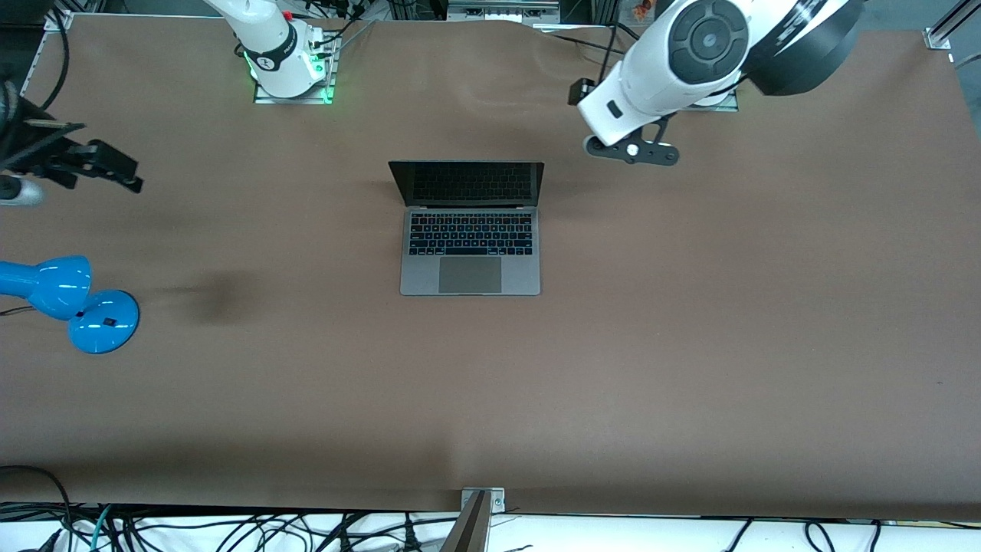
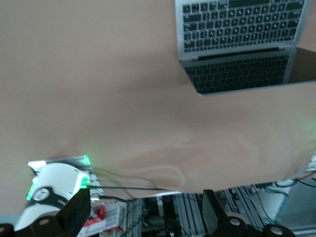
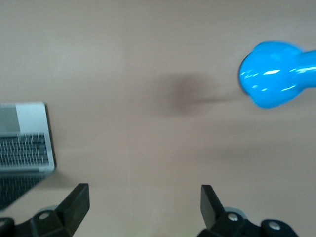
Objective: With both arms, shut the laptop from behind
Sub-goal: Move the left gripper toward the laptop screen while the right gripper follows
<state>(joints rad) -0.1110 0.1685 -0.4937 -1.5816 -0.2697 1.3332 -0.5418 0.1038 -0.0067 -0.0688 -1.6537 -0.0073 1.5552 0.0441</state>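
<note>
The grey laptop (image 1: 470,245) lies open at the middle of the table, with its dark screen (image 1: 467,182) upright and facing the front camera. It also shows in the left wrist view (image 2: 242,44) and the right wrist view (image 3: 24,143). My left arm (image 1: 674,61) hangs over bare table beside the lid, toward the left arm's end. Its gripper (image 2: 146,210) is open and empty. My right gripper (image 1: 115,170) is up over the table edge at the right arm's end, far from the laptop. In its wrist view it (image 3: 143,200) is open and empty.
A blue desk lamp (image 1: 69,303) sits at the right arm's end of the table and shows in the right wrist view (image 3: 271,74). The right arm's base (image 1: 287,54) glows green. A metal post (image 1: 475,521) and cables line the table's near edge.
</note>
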